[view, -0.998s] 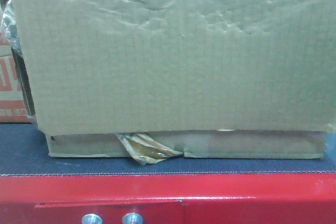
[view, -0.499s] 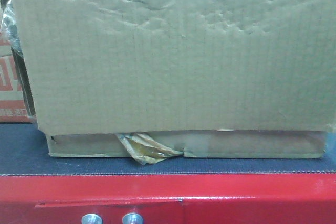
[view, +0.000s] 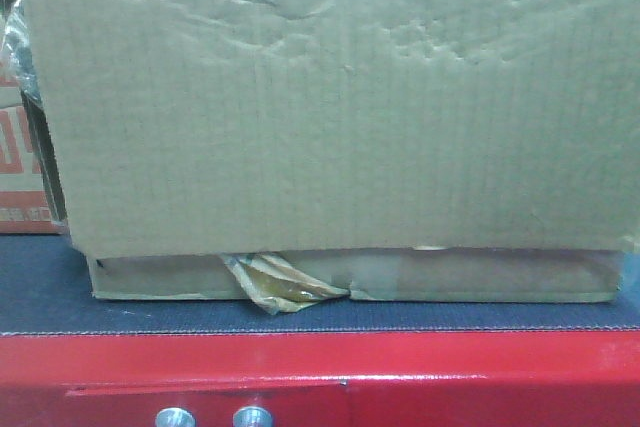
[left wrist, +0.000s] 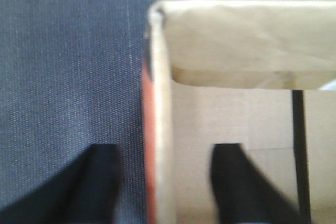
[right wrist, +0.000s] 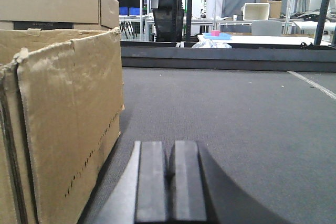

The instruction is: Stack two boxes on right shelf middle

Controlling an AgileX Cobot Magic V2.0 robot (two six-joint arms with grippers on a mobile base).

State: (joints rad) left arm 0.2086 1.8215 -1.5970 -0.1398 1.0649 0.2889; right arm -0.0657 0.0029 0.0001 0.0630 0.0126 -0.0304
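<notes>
One brown cardboard box (view: 330, 107) fills the front view, dented on its face, with crumpled yellowish tape (view: 280, 282) at its bottom seam. My left gripper (left wrist: 166, 150) is open and straddles the red-printed carton's side wall (left wrist: 160, 103), one finger outside over the mat and the other inside the open carton. My right gripper (right wrist: 169, 145) is shut on nothing, low over the mat just right of the box (right wrist: 68, 129). A second brown box (right wrist: 52, 3) stands behind it. The shelf is out of view.
The box sits on a grey-matted platform (view: 40, 287) with a red front edge (view: 400, 367) bearing two small screws. A red-printed carton (view: 15, 167) peeks out at the left. Grey mat (right wrist: 236, 119) stretches right of the box to a dark rail (right wrist: 226, 59).
</notes>
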